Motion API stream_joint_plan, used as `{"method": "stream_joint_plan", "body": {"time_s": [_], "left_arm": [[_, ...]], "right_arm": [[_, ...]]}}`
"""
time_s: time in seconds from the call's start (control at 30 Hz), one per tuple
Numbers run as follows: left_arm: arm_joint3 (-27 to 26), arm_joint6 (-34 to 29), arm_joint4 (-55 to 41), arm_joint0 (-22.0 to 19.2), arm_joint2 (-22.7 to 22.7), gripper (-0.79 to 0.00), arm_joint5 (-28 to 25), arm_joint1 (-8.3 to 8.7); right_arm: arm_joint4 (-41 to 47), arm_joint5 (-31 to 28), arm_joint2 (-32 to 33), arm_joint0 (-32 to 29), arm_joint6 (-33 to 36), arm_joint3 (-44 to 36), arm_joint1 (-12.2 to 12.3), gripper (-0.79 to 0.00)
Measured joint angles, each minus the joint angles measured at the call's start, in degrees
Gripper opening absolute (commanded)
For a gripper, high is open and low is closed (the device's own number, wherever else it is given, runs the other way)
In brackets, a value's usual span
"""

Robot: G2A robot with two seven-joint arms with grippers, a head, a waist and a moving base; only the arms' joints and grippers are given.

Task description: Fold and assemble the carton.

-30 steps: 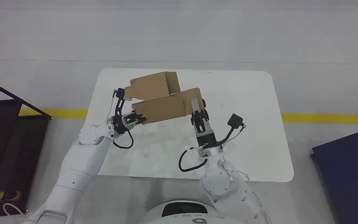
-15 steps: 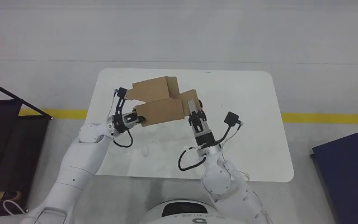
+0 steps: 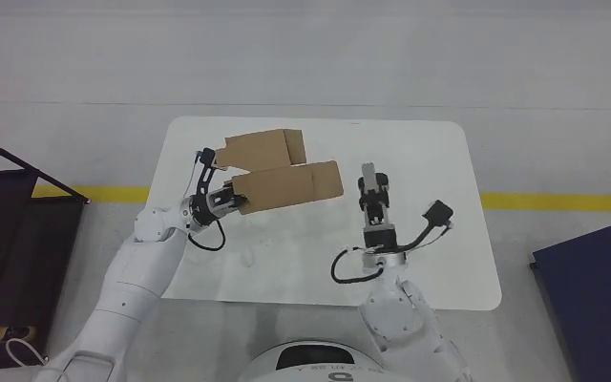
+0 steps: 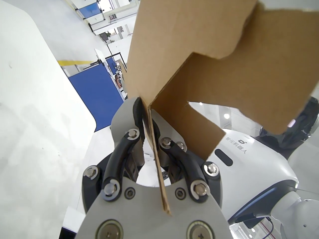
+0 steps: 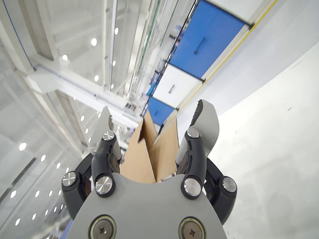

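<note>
Top view: left gripper [image 3: 232,201] pinches one edge of the likely light, floppy brown cardboard carton [image 3: 286,183]; right gripper [image 3: 371,178], spread empty, sits near its free end, the sensible hold.

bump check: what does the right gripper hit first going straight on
Likely nothing near: from above the right gripper points past the end of the carton toward the far edge of the table, though depth is unclear.

White table [image 3: 430,248], pale grey floor [image 3: 305,57], yellow floor line [image 3: 544,201], blue partition panels [image 5: 209,48], round ceiling lights [image 5: 93,41]
</note>
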Motion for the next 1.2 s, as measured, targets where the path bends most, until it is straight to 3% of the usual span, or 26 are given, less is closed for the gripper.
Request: {"method": "stream_joint_plan", "body": {"time_s": [0.13,0.23,0.3,0.4,0.6,0.8,1.2], "left_arm": [[-0.09,-0.66,1.70,0.11,0.53,-0.785,0.65,0.09],[-0.28,-1.45,2.23,0.18,1.20,-0.785,1.44,0.12],[-0.26,-2.09,2.53,0.06,1.77,-0.785,2.08,0.13],[0.05,-2.99,3.06,-0.38,2.53,-0.785,2.97,0.15],[0.01,-4.35,4.20,-1.47,3.36,-0.785,4.35,0.32],[-0.87,-5.58,4.22,-1.69,3.60,-0.785,5.57,0.63],[-1.22,-6.93,4.30,-2.44,5.56,-0.785,6.93,0.84]], "right_arm": [[-7.87,2.81,3.83,-3.05,-0.92,-7.17,0.67,0.000],[-17.13,2.20,2.38,-2.67,7.47,-10.47,1.31,0.000],[-17.98,0.92,0.30,-0.93,14.73,-9.76,1.40,0.000],[-10.43,0.06,-1.59,2.97,20.73,-5.56,1.08,0.000],[0.91,-2.54,-0.95,8.54,22.94,2.90,0.69,0.000],[-0.08,-3.87,0.19,10.13,32.96,5.25,1.48,0.000],[10.74,-7.68,2.72,9.96,38.76,6.11,2.23,0.000]]}}
